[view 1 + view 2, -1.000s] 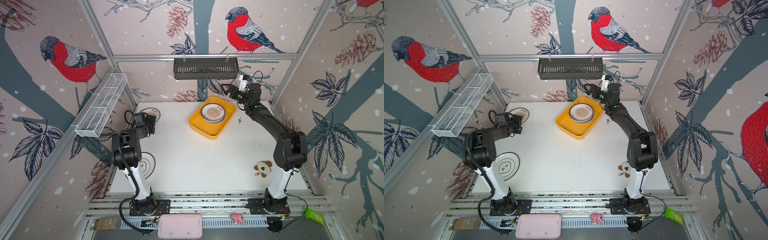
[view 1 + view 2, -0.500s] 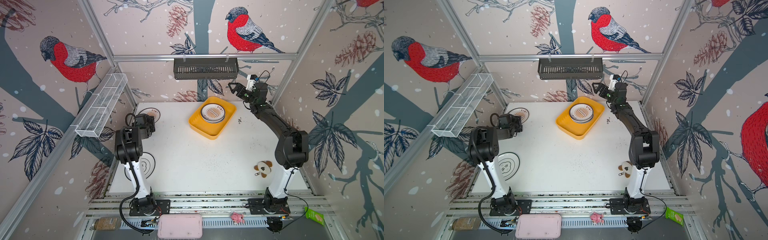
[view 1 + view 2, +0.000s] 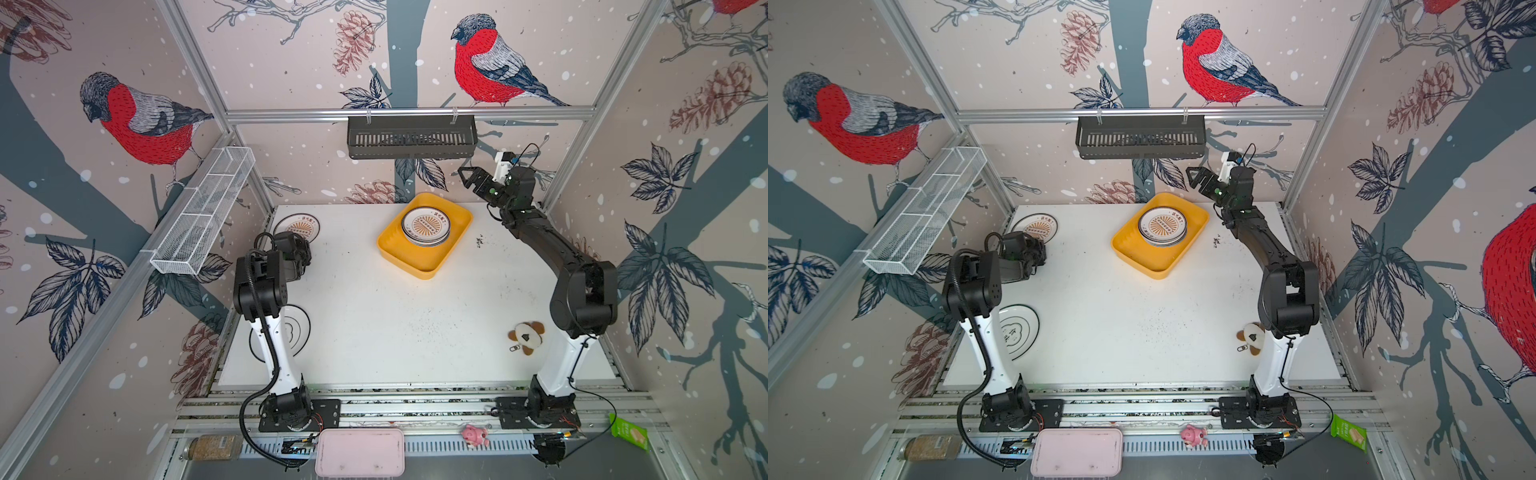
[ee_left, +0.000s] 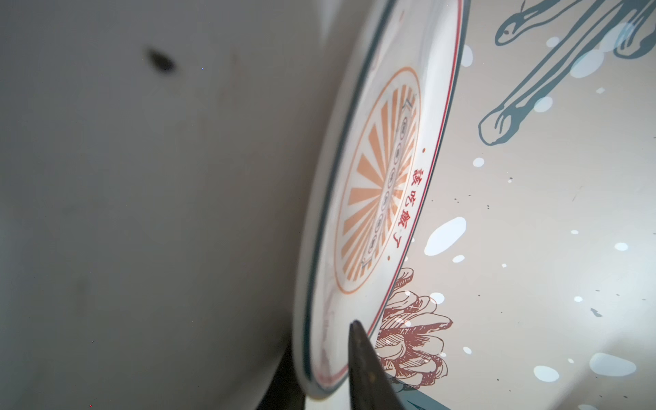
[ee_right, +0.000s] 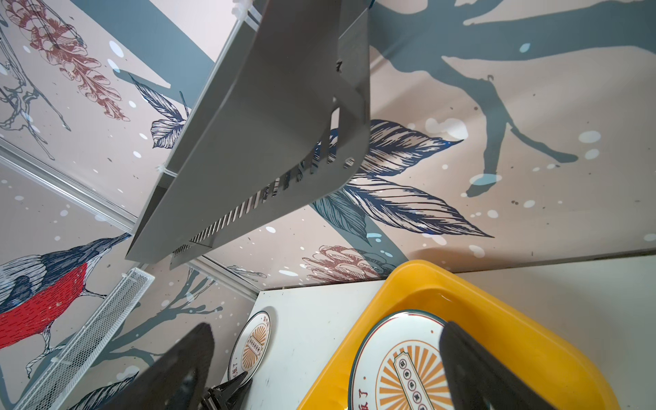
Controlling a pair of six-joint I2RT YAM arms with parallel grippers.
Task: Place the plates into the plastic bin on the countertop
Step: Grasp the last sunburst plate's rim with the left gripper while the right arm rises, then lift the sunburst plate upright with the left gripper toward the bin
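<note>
1. The left gripper (image 4: 319,358) pinches the near rim of a sunburst plate (image 4: 376,184). In the left wrist view, one finger lies over the lip and the other beneath it.
2. Whether that plate has left the countertop (image 3: 395,324) cannot be told. It lies directly ahead of the gripper, at the table's far corner.
3. The right gripper (image 3: 467,178) hangs in the air with its fingers spread wide and nothing between them. The plastic bin (image 3: 415,259) sits just below and ahead of it, holding a stack of plates (image 3: 425,226).
4. A black-ringed plate (image 3: 1023,332) lies well behind the left gripper, partly hidden by the left arm (image 3: 984,345).
5. The step in hand appears to be the pick-up of the sunburst plate. Two plates are visible outside the bin.
6. The next move calls for a lift clear of the surface, a carry across to the bin well off to the left gripper's right, and a release over the stack. A thin rim grip could let the plate swing or slip, so a level, unhurried carry seems wise.
</note>
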